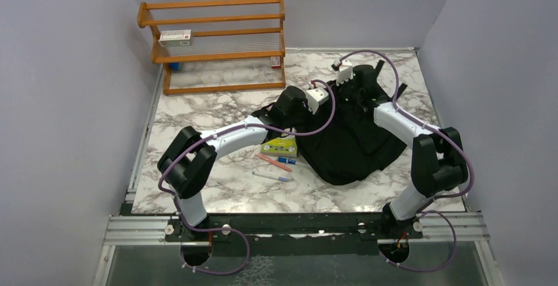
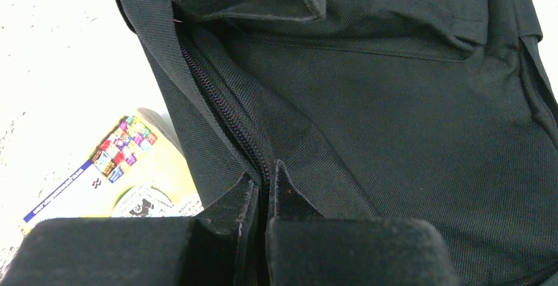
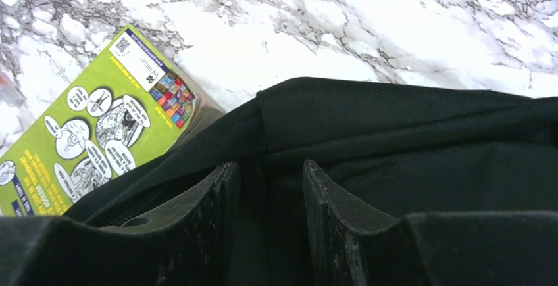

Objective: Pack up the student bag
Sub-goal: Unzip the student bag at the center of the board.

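The student bag [image 1: 355, 138] lies flat on the marble table, a black fabric backpack right of centre. My left gripper [image 2: 265, 175] is shut on the bag's zipper edge [image 2: 224, 112] at its upper left side. My right gripper [image 3: 268, 167] is at the bag's far top end, its jaws apart and straddling a fold of the black fabric [image 3: 395, 135]. In the top view both grippers, the left gripper [image 1: 314, 105] and the right gripper [image 1: 352, 83], sit close together over the bag's top. A green and yellow book [image 1: 279, 146] lies against the bag's left side.
A red pen [image 1: 272, 162], a blue pen [image 1: 285, 161] and a third pen [image 1: 271, 177] lie left of the bag. A wooden rack [image 1: 217, 43] with a small white box [image 1: 175, 36] stands at the back left. Grey walls close in both sides.
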